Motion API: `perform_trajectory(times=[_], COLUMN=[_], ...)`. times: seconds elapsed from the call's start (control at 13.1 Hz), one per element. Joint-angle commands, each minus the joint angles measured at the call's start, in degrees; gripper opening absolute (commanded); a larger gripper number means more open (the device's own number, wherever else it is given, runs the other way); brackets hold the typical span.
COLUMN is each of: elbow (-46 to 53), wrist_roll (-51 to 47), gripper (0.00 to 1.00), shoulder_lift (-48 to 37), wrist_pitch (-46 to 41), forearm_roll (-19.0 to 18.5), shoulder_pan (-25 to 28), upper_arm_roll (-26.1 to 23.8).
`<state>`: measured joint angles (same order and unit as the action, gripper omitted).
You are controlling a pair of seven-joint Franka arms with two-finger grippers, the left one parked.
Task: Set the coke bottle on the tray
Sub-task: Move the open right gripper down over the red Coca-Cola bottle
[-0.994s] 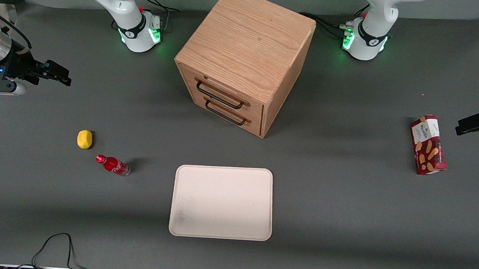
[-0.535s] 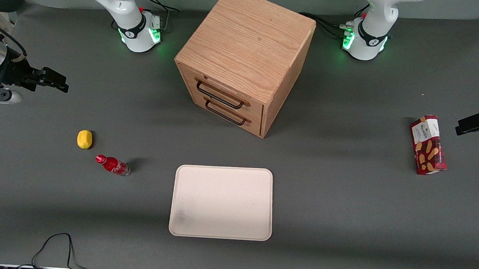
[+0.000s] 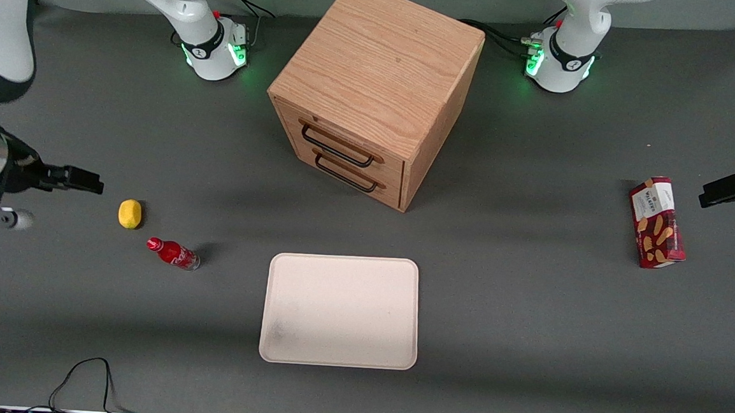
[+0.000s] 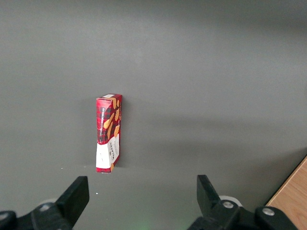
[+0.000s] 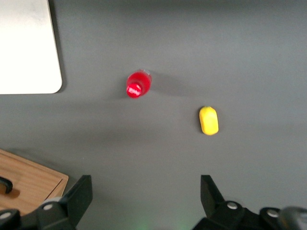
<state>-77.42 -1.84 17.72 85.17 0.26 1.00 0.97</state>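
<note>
The coke bottle (image 3: 173, 254) is small and red with a red cap, and it stands on the grey table toward the working arm's end; from the wrist the coke bottle (image 5: 138, 85) shows cap-up. The cream tray (image 3: 341, 309) lies flat near the front camera, and a corner of the tray (image 5: 26, 48) also shows from the wrist. My gripper (image 3: 91, 184) hangs above the table, farther from the camera than the bottle and apart from it. In the wrist view my gripper (image 5: 146, 191) is open, with only bare table between its fingers.
A yellow lemon (image 3: 130, 213) lies beside the bottle, and this lemon (image 5: 208, 120) is nearer my gripper. A wooden drawer cabinet (image 3: 374, 92) stands mid-table. A red snack box (image 3: 656, 221) lies toward the parked arm's end. A black cable (image 3: 82, 380) loops at the table's front edge.
My gripper has moved nearer the front camera, closing in on the lemon and the bottle. The bottle, lemon and tray have not moved.
</note>
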Motion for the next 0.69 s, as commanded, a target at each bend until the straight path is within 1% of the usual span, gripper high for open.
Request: perform_trajectory(times=[0.0,0.15,0.38,0.61], elbow=[7.2,4.7,-4.9,-12.5], wrist_roll=[-0.8,0.0,-0.1,0.3], gripper=[1.00,1.00,1.00,1.00], shoulder_lift=[6.4,6.2,2.5,0.4], wrist_pitch=[-1.9,1.3,8.0,15.5], forearm_roll=[0.8,1.9,2.1,2.0], shoulder_pan=[-0.1,0.0,0.9,0.9], upper_arm_roll=[-0.7,-0.6,-0.6,-0.6])
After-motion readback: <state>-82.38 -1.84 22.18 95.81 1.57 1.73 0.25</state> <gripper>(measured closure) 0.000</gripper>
